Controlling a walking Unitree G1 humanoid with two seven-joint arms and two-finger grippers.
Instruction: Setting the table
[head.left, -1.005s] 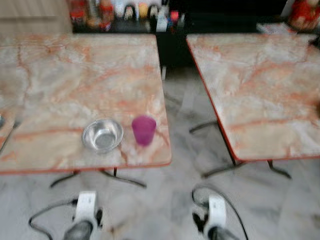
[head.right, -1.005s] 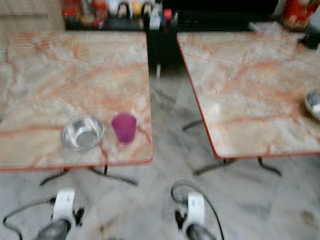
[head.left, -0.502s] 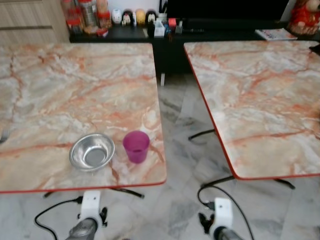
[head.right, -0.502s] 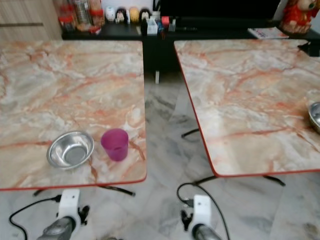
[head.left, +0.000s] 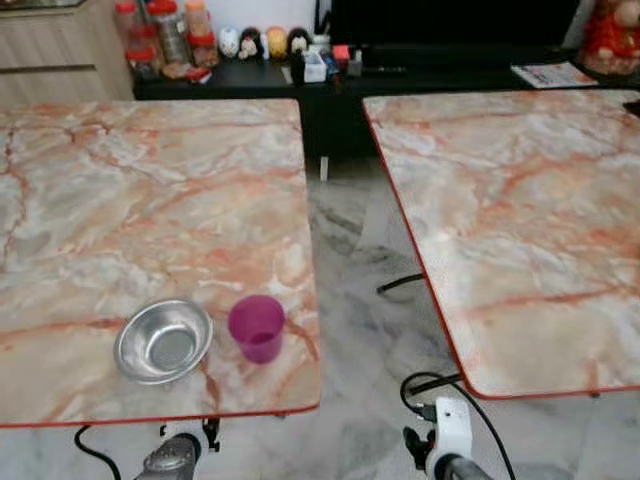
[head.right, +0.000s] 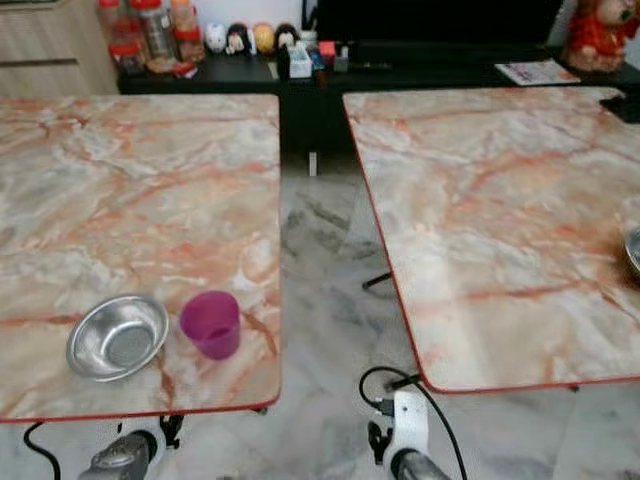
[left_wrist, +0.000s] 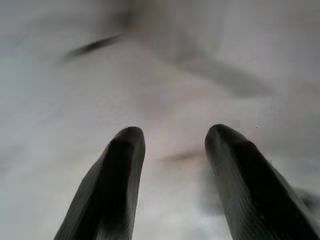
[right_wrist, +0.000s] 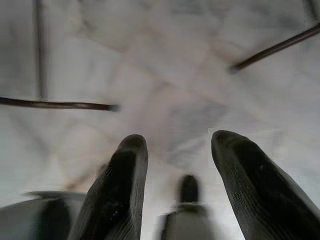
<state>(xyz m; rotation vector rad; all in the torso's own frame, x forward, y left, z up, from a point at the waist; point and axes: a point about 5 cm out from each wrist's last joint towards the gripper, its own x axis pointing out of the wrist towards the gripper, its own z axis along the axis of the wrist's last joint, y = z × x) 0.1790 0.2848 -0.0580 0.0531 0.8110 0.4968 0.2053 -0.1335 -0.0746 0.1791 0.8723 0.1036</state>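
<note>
Both my left gripper (left_wrist: 172, 150) and right gripper (right_wrist: 177, 160) hang open and empty, metal bowl (head.left: 163, 341) beside purple cup (head.left: 257, 328) on the table (head.left: 150, 210).

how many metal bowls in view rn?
2. One metal bowl sits beside the purple cup at the left table's near edge; a second bowl, cut off by the frame, sits on the right table. Others may be hidden.

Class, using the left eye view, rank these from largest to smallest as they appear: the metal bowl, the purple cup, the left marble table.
1. Left marble table, by far the largest.
2. Metal bowl, wider than the cup.
3. Purple cup, smallest; it stands beside the bowl, so nearness hardly skews this.
</note>
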